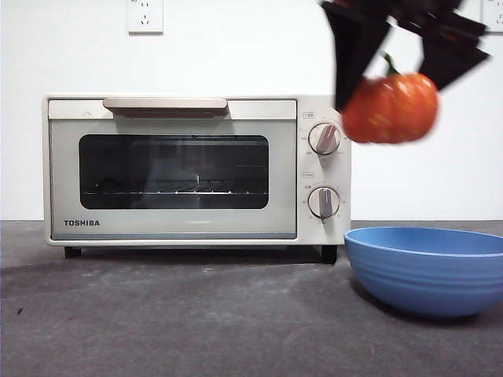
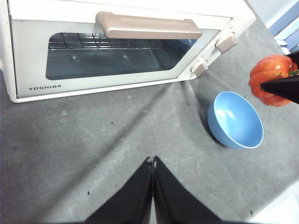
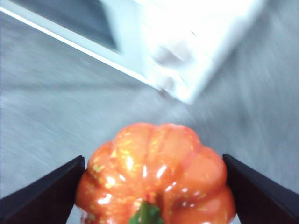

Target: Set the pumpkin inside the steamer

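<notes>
The orange ribbed pumpkin (image 1: 391,107) with a green stem hangs in the air at the upper right, above the blue bowl, beside the oven's knobs. My right gripper (image 1: 405,56) is shut on the pumpkin (image 3: 156,179), one black jaw on each side. The pumpkin also shows in the left wrist view (image 2: 271,79), held over the table past the bowl. The steamer is a cream Toshiba toaster oven (image 1: 189,169) with its glass door shut. My left gripper (image 2: 153,165) is shut and empty, above the grey table in front of the oven.
A blue bowl (image 1: 431,269) stands on the grey table at the right, in front of the oven's right end; it also shows in the left wrist view (image 2: 235,120). The oven has a handle (image 1: 165,105) along the door's top and two knobs (image 1: 324,139).
</notes>
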Robot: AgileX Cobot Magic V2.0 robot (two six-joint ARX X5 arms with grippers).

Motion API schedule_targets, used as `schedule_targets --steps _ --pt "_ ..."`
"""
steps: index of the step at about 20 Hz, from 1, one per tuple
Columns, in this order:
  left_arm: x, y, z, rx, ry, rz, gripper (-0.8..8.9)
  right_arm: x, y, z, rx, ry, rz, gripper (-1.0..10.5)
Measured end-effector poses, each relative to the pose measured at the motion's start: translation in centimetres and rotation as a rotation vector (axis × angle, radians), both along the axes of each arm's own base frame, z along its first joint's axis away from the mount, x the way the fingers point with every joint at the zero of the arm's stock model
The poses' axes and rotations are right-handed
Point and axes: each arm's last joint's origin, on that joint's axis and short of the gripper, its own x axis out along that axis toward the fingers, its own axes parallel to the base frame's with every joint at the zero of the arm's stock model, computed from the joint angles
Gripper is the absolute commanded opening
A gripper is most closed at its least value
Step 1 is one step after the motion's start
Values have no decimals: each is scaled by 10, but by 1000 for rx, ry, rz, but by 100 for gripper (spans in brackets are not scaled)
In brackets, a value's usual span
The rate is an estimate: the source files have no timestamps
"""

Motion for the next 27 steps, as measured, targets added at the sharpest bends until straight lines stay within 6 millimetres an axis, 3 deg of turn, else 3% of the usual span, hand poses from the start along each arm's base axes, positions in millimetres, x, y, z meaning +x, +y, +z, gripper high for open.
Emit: schedule_targets --steps 4,9,12,13,17,18,19,24,25,27 --pt "0 0 0 0 0 0 11 6 -21 -48 37 93 -41 386" --pt "0 0 0 0 0 0 11 2 -25 -89 77 82 -43 387" --pt "0 0 0 0 0 0 11 0 -26 -105 75 106 -58 388" --pt "0 0 0 0 0 0 11 1 -25 -114 68 128 -64 493" --pt "1 0 1 -1 -8 0 11 1 -25 -114 68 130 -63 500" --pt "82 -35 17 -69 -160 -2 11 -49 -50 -3 167 -57 -50 499" --pt "151 -77 -24 8 -112 -28 11 -96 -73 25 257 -193 -56 498" --pt "156 -90 -27 32 -103 -82 11 -99 -75 27 264 -206 -55 497" --pt "146 -105 -28 39 -51 -153 11 -99 -74 27 267 -213 -54 498" --pt "132 -114 -35 60 61 -226 11 -99 -74 27 267 -213 -54 497"
